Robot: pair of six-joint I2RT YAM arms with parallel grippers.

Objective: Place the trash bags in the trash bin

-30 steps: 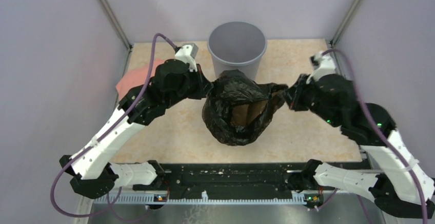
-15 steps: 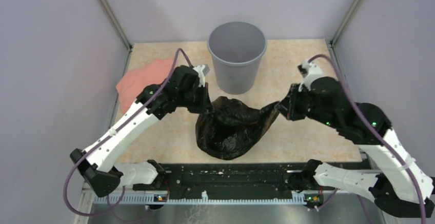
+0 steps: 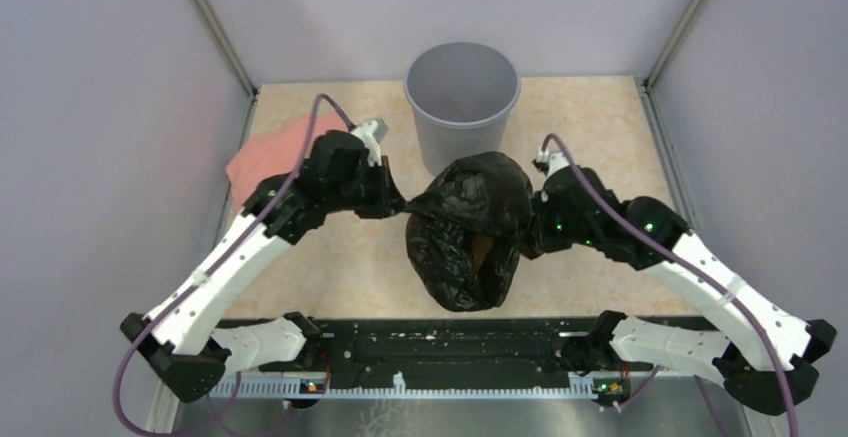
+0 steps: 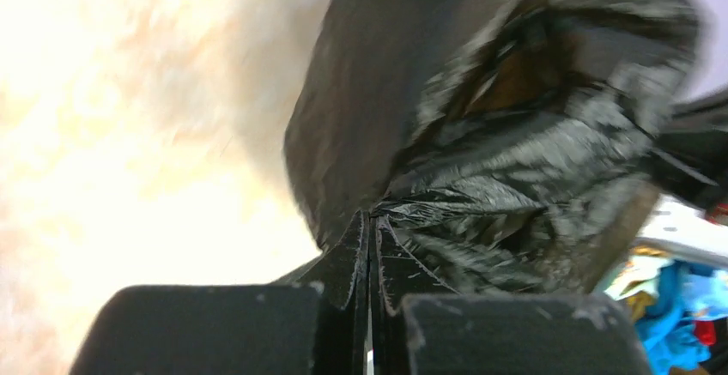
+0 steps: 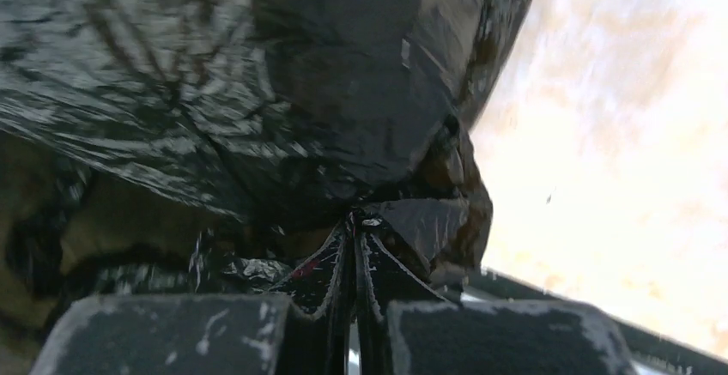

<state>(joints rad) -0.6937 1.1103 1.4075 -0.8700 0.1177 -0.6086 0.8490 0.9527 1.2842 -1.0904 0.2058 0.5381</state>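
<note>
the black trash bag (image 3: 470, 207) is up between the two arms, bunched into a glossy, crinkled lump over the middle of the bench (image 3: 590, 127), just on the near side of the grey trash bin (image 3: 450, 142). from above, the bag's top edge overlaps the bin's near wall, but none of it is inside; the bin stands upright at the back of the bench with its mouth open to the ceiling. the lower part of the bag hangs towards the arms' bases, and i can't tell whether its bottom touches the bench. there's a brownish patch low in the folds where the plastic goes thin

the left fingers (image 3: 400, 205) are on the bag's left side, and the left wrist view shows them (image 4: 369, 225) pressed tight together with a fold of the black film nipped between the tips, the rest of the bag ballooning out beyond them. the right fingers (image 3: 528, 237) come in from the opposite side, a little nearer the front edge, and up close they (image 5: 352, 225) are likewise squeezed closed on a pinch of plastic, with the bag filling most of that view. both wrist views are somewhat blurred

a salmon-pink cloth (image 3: 270, 152) lies flat at the back left of the bench, partly under the left arm and well apart from the bag. purple cables (image 3: 300, 147) loop off both wrists
</note>
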